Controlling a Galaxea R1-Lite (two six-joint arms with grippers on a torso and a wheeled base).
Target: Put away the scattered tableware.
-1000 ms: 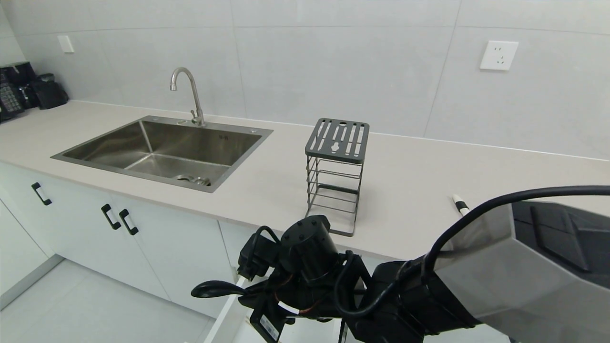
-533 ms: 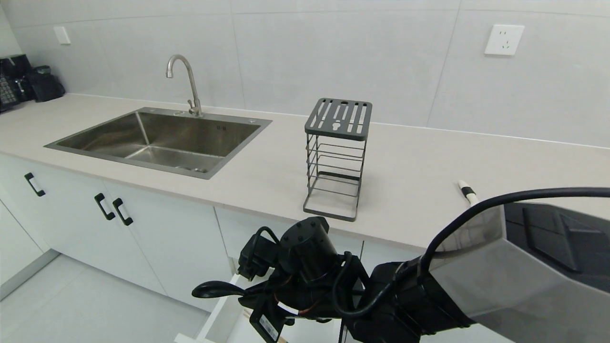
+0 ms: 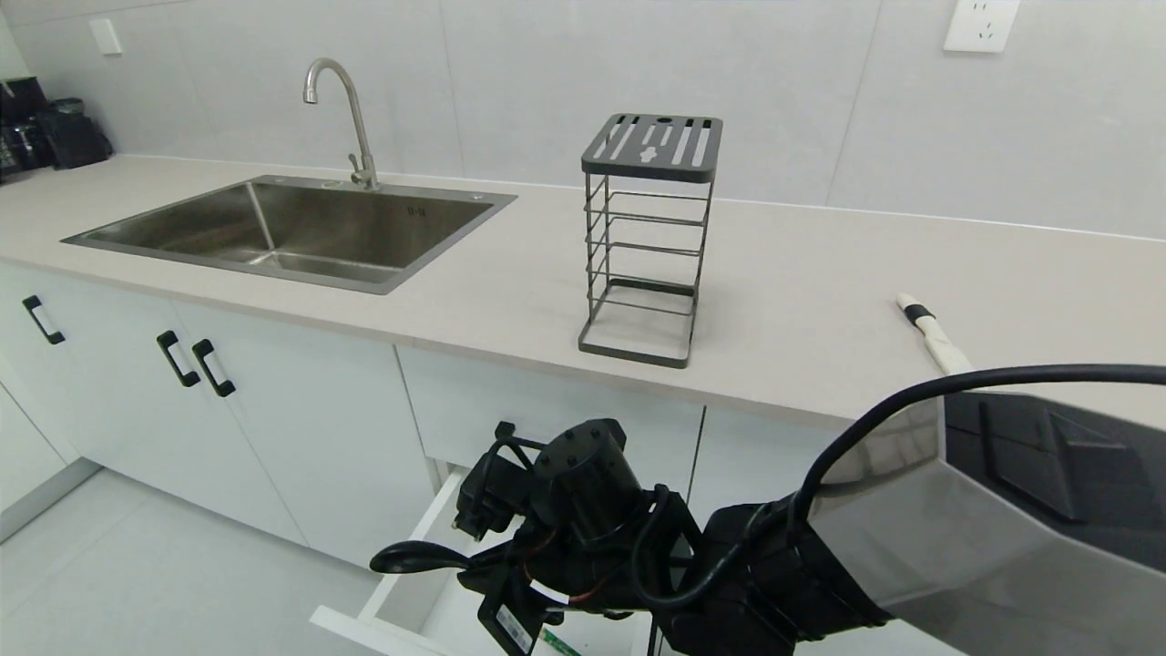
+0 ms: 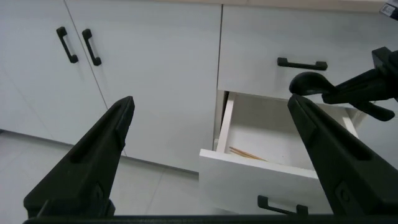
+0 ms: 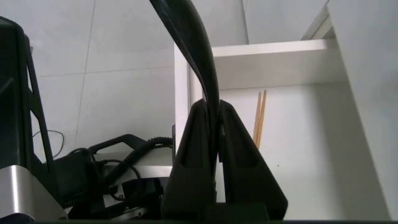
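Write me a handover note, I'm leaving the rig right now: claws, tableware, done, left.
Left claw: open, empty, facing the cabinets.
Right claw: shut on the black spoon, held at the open drawer's edge.
Done: chopsticks lie in the drawer.
Left: release the spoon into the drawer; the white-handled utensil on the counter probably goes next.

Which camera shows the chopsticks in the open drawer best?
The right wrist view: the chopsticks lie on the drawer floor, side by side. The left wrist view shows them thin and farther off; the head view has the right arm across most of the drawer.
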